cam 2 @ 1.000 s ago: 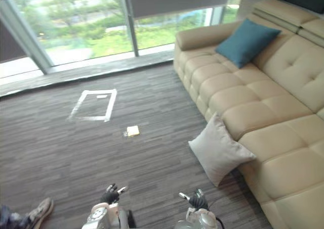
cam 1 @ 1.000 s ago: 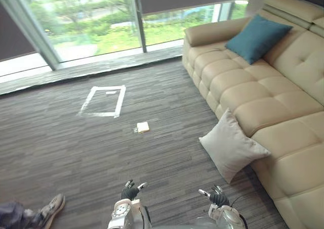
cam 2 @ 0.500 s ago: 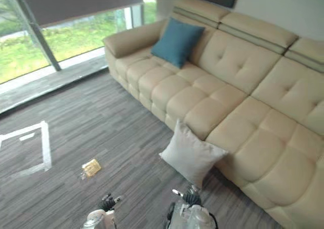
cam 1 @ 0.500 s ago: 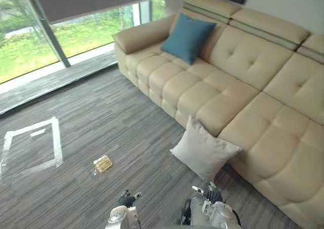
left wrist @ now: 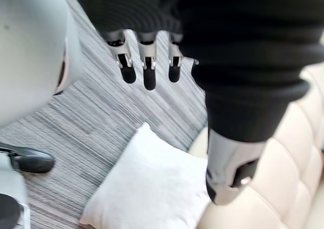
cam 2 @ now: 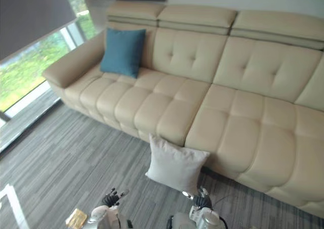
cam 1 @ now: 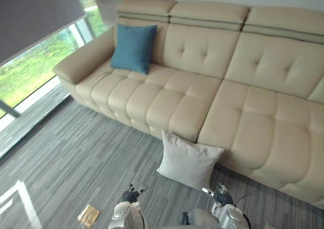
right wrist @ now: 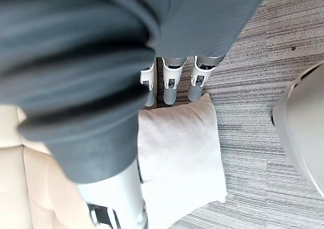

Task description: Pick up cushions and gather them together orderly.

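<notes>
Grey cushion (cam 1: 188, 160) just beyond right robot hand (cam 1: 220, 195)

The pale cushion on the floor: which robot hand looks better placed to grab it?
Probably the right robot hand: it hangs open just beside the pale cushion, while the left robot hand, also open, sits further off.

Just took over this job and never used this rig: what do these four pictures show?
A humanoid robot with two fingered hands. The two wide pictures come from the camera pair on its head, looking down; the two close ones from a camera on each wrist. The left hand and right hand are low in front, fingers straight, holding nothing. A grey cushion stands on the carpet, leaning against the beige sofa; a blue cushion sits on the sofa's seat by the armrest. A small yellow object lies on the carpet.
</notes>
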You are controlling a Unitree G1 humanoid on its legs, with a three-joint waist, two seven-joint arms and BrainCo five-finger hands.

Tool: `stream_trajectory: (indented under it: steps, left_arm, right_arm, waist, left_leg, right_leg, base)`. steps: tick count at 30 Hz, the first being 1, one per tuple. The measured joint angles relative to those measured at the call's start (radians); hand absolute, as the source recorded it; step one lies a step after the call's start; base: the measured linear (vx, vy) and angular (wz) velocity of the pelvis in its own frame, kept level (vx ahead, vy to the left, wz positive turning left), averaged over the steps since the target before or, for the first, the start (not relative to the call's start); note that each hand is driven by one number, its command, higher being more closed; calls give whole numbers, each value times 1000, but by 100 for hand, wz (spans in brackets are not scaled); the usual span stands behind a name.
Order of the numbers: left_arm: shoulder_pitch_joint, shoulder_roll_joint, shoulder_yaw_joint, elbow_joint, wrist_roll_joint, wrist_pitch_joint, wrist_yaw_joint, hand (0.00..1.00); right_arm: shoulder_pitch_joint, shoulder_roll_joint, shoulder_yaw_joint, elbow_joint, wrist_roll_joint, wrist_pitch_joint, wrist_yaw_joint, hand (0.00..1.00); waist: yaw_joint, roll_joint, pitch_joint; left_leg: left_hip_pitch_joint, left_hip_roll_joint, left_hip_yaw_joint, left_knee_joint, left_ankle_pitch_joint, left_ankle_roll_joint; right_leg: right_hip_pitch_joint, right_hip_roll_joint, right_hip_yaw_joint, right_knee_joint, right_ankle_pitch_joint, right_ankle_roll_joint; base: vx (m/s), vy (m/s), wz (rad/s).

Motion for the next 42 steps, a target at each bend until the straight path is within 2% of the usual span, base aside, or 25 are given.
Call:
stream_trajectory:
  steps: [2, 3, 4, 6, 7, 9, 11, 15, 17, 19, 20, 22, 24, 26, 29, 32, 35, 36, 38, 40, 42]
  left_arm:
    - [0, 0, -1, 2, 0, -8, 1, 0]
    - [0, 0, -4, 8, 0, -10, 2, 0]
    - [-3, 3, -4, 15, 0, -10, 1, 0]
    - [-2, 23, -2, 39, 1, -10, 4, 0]
    - [-3, 30, -3, 46, 1, -10, 3, 0]
    - [-6, 34, -3, 64, 0, -10, 3, 0]
    - [-6, 35, -3, 66, 0, -9, 3, 0]
    - [-5, 36, -3, 84, 0, -10, 3, 0]
    - [-9, 36, -3, 85, 0, -10, 3, 0]
    - [-13, 42, -3, 88, 0, -10, 3, 0]
    - [-25, 40, -3, 108, 1, -10, 2, 0]
    - [-28, 8, -13, 125, 1, -11, -3, 0]
    - [-25, 7, -10, 134, 2, -10, -2, 0]
    - [-24, 7, -10, 133, 2, -10, -2, 0]
    - [-24, 8, -10, 131, 2, -10, -1, 0]
    - [-23, 12, -10, 121, 1, -11, 8, 0]
    - [-29, 42, -15, 91, -2, -11, 36, 0]
    - [-57, 55, -36, 78, -5, -10, 48, 0]
    - [-119, 88, -63, 43, -17, -10, 77, 0]
    - [-169, 104, -80, -2, -43, -11, 103, 0]
    - [-232, 139, -84, -43, -50, -12, 120, 0]
  right_arm:
    - [0, -1, 7, 4, 0, 0, -1, 0]
    - [1, -6, 19, 8, -1, 0, -1, 0]
    - [3, -5, 30, 19, -2, 0, -2, 0]
    - [7, 10, 46, 36, -2, 0, 0, 0]
    - [9, 28, 47, 39, -3, 1, 0, 0]
    - [9, 42, 47, 40, -3, 1, 1, 0]
    - [8, 49, 46, 41, -7, 1, 1, 0]
    - [7, 48, 43, 41, -18, -1, 2, 0]
    - [-2, 46, 35, 45, -21, -1, 2, 0]
    - [-1, 44, 34, 52, -21, -1, 2, 0]
    - [-10, 38, 26, 66, -21, -1, 1, 0]
    - [-23, -4, -8, 90, -21, -2, -1, 0]
    - [-17, -18, -23, 95, -21, -1, -2, 0]
    - [-9, -24, -24, 112, -21, -2, -1, 0]
    - [-6, -24, -25, 117, -21, -1, -1, 0]
    - [1, -22, -23, 118, -21, -1, -2, 0]
    - [-25, -16, 8, 116, -21, -2, -12, 0]
    - [-47, -18, 14, 108, -21, -2, -18, 0]
    - [-101, -57, 18, 58, -20, -6, -40, 0]
    - [-139, -106, 17, 7, -20, -17, -63, 0]
    - [-198, -148, 17, -46, -19, -21, -83, 0]
  waist:
    - [4, -4, -4]
    - [6, -4, -7]
    - [8, -3, -14]
    - [12, -55, -57]
    - [14, -72, -65]
    - [16, -77, -69]
    - [29, -71, -65]
    - [32, -64, -65]
    - [33, -57, -62]
    - [33, -66, -64]
    - [31, -54, -62]
    - [30, -1, -62]
    - [28, 14, -65]
    - [29, 4, -69]
    - [30, -2, -72]
    - [32, -23, -69]
    - [38, -59, -41]
    - [38, -90, -21]
    - [40, -79, 53]
    - [40, -55, 84]
    - [42, -45, 123]
  left_leg:
    - [-13, -57, -132, -153, 10, -1]
    - [-9, -75, -185, -233, 44, 29]
    - [4, -72, -174, -233, 83, -7]
    - [27, -84, -78, -242, 61, 5]
    - [43, -87, -35, -249, 61, 5]
    - [99, -86, 17, -301, 58, 10]
    - [178, -87, 75, -365, 48, 28]
    - [250, -86, 104, -422, 47, 29]
    - [251, -72, 102, -436, 47, 29]
    - [250, -73, 96, -438, 46, 24]
    - [252, -66, 80, -447, 49, 8]
    - [272, -26, 57, -487, 76, -21]
    - [303, -12, 57, -521, 105, -29]
    - [317, -11, 55, -541, 129, -24]
    - [318, -13, 46, -553, 129, -24]
    - [307, -29, 28, -554, 129, -24]
    - [216, -52, 3, -504, 129, -24]
    - [141, -59, -15, -431, 119, -28]
    - [-46, -47, -58, -233, 62, -20]
    - [-199, -38, -81, -106, 24, -13]
    - [-311, -32, -87, -20, 3, -3]
  right_leg:
    - [-3, -1, 70, 6, -16, 27]
    - [-5, 4, 116, 19, -32, 54]
    - [-7, 8, 165, 45, -53, 84]
    - [-20, -21, 220, 55, -47, 115]
    - [-29, -36, 240, 54, -30, 143]
    - [-42, -44, 239, 72, 17, 183]
    - [-86, -53, 201, 185, 42, 202]
    - [-136, -113, 85, 274, 22, 176]
    - [-162, -147, 37, 212, 11, 164]
    - [-141, -173, 13, 44, 75, 159]
    - [-110, -157, 7, 14, 60, 166]
    - [-97, -113, -18, 0, 70, 149]
    - [-71, -95, -33, -9, 69, 149]
    - [-42, -89, -46, -42, 72, 145]
    - [-28, -87, -50, -72, 80, 135]
    - [-15, -106, -66, -92, 95, 142]
    - [-90, -141, -77, -38, 95, 145]
    - [-146, -159, -80, -2, 95, 145]
    - [-261, -169, -95, 80, 93, 143]
    - [-385, -177, -96, 165, 78, 140]
    - [-493, -183, -84, 243, 63, 141]
  base:
    - [304, 273, -110]
    - [325, 315, -129]
    - [391, 381, -130]
    - [344, 341, -115]
    - [270, 285, -103]
    - [178, 228, -85]
    - [127, 170, -76]
    - [75, 34, -28]
    - [79, -138, -4]
    - [81, -214, 2]
    - [117, -293, 14]
    - [127, -264, 12]
    - [57, -164, 11]
    - [22, -117, 15]
    - [-17, -5, 10]
    - [-51, 53, 19]
    - [-128, 42, 30]
    - [-201, 2, 41]
    - [-321, -4, 42]
    - [-394, 6, 23]
    - [-274, -11, 6]
